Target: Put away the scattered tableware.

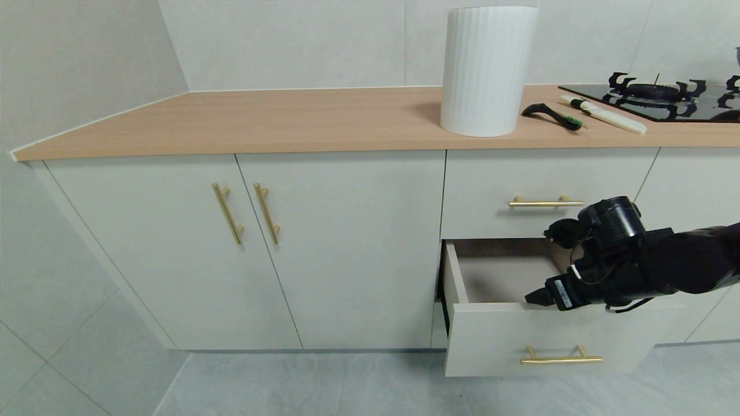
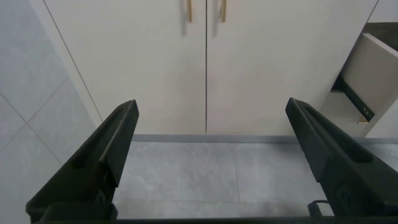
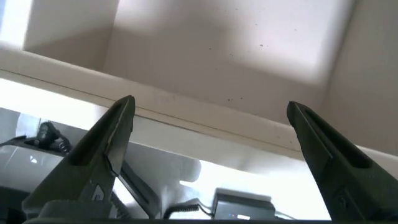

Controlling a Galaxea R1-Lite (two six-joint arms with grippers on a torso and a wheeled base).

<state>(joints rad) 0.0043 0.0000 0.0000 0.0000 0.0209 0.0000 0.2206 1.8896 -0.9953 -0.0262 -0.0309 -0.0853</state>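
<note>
Two utensils lie on the wooden countertop [image 1: 289,118]: a black peeler [image 1: 552,114] and a white knife with a black band [image 1: 607,114]. Below them the lower drawer [image 1: 497,329] stands pulled out, and its inside [image 3: 217,50] looks bare. My right gripper [image 1: 546,264] hovers over the drawer's front edge, open, with nothing between its fingers [image 3: 209,106]. My left gripper [image 2: 211,106] is open and holds nothing, low above the floor and facing the cabinet doors [image 2: 205,62].
A tall white ribbed container [image 1: 485,69] stands on the counter beside the peeler. A black gas hob [image 1: 659,98] is at the far right. The upper drawer [image 1: 543,190] is closed. The pulled-out drawer [image 2: 373,68] juts into the floor space.
</note>
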